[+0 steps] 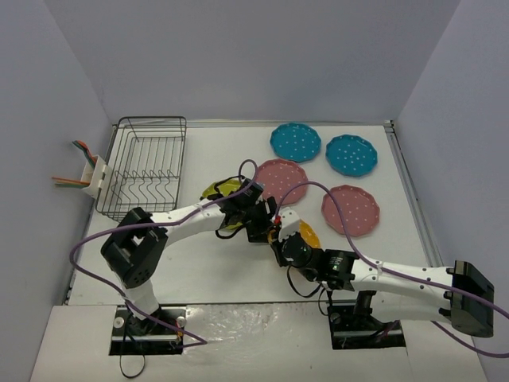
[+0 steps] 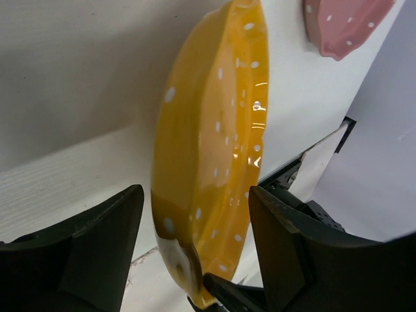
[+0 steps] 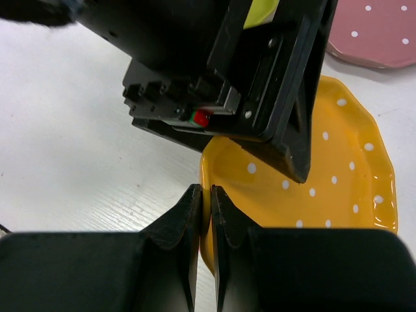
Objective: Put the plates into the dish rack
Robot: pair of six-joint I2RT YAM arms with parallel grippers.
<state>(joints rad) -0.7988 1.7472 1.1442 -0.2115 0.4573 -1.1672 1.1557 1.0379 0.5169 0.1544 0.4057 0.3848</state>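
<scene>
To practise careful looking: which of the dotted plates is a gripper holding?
The orange plate: the right gripper pinches its rim, and the left gripper straddles it. No gripper holds the teal plates, pink plates or yellow-green plate.

Both arms are built of glossy white link shells joined by black cylindrical joints. The left arm (image 1: 187, 213) carries a bulky black block housing (image 1: 134, 248), and the right arm (image 1: 406, 280) has a matching black block (image 1: 471, 298) at the far right. A thin purple cable (image 1: 79, 267) trails along each arm. The left gripper (image 2: 195, 195) has matte black, wedge-shaped jaws, and its boxy black body bears a small red dot (image 3: 201, 118). The right gripper (image 3: 205, 195) has the same matte black, flat-faced jaws.
</scene>
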